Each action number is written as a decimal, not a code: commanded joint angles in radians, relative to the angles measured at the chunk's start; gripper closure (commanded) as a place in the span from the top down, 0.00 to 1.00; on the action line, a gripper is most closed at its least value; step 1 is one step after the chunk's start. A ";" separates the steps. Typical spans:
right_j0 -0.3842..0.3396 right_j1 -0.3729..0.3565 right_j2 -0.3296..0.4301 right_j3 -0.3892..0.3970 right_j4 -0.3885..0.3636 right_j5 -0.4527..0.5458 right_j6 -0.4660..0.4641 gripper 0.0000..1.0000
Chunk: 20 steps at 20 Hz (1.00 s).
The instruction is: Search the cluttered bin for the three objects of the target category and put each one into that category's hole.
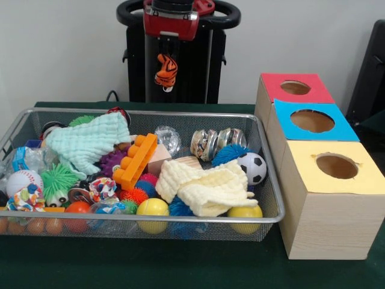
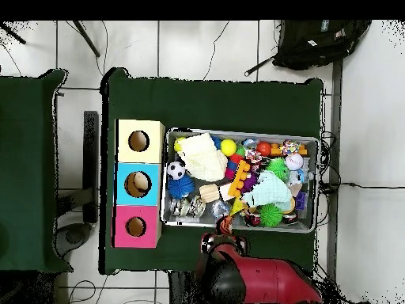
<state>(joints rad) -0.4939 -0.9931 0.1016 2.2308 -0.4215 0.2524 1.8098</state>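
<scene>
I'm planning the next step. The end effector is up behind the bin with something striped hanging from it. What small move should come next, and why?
Probably carry it sideways toward the three boxes: the end effector holds an orange-and-black striped toy clear above the wire bin. I cannot tell which hole fits.

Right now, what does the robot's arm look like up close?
In the front view, a red arm housing with a dark top hangs before a black pedestal. Below it dangles an orange toy with black stripes. Overhead, the arm shows as a bulky, rounded, red and black shell.
</scene>
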 commanded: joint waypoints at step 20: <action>0.267 -0.165 -0.022 0.167 0.319 -0.009 0.267 0.00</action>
<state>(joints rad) -0.2449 -1.1001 0.0960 2.3734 -0.1899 0.2240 1.8306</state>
